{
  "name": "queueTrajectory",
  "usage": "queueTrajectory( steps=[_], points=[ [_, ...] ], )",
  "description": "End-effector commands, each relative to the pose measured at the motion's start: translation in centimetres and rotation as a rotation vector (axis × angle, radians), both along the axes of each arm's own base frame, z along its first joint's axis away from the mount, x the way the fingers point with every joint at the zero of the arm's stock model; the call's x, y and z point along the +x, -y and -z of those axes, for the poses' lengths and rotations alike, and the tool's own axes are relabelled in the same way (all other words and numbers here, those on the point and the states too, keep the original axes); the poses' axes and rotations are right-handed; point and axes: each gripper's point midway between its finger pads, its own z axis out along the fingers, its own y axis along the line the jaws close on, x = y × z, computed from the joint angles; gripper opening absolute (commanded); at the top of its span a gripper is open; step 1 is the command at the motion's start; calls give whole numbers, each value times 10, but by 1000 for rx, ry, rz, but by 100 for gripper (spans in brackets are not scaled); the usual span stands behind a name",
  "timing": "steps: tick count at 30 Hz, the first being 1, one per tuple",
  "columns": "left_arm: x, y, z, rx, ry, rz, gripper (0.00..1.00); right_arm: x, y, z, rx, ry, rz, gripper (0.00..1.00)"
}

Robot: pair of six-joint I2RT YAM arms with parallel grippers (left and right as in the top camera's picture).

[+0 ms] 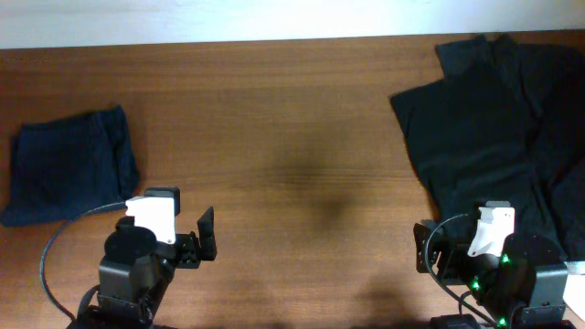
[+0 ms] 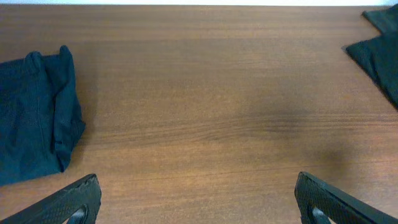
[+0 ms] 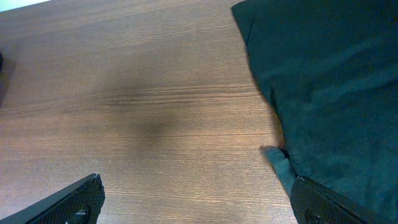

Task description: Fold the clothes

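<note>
Folded navy-blue shorts lie at the table's left side; they also show at the left of the left wrist view. A larger black garment lies spread and rumpled at the back right, and it fills the right of the right wrist view. My left gripper is open and empty over bare wood, to the right of the shorts. My right gripper is open and empty, its right finger at the black garment's near edge.
The brown wooden table spans the view, with its far edge against a white wall. Both arm bases sit at the near edge, the left and the right.
</note>
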Motion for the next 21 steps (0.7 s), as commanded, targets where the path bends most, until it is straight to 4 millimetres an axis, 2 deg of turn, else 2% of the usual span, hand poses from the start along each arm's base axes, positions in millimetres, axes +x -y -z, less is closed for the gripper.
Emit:
queueTrajectory(
  steps=[1,9,11,12,14,17,21],
  points=[
    [0,-4,3,5,-5,-24,99,0,4,2,-17,1,12,99],
    [0,-4,3,5,-5,-24,99,-3,4,-2,-16,26,13,99],
    [0,-4,3,5,-5,-24,99,-5,16,-3,-69,64,61,99],
    [0,-4,3,5,-5,-24,99,-5,16,-3,-80,102,52,99],
    [0,-4,3,5,-5,-24,99,0,13,-2,-65,246,43,99],
    [0,-4,3,5,-5,-24,99,16,1,13,-50,468,-20,99],
    [0,-4,3,5,-5,-24,99,43,2,21,-49,615,-3,99]
  ],
)
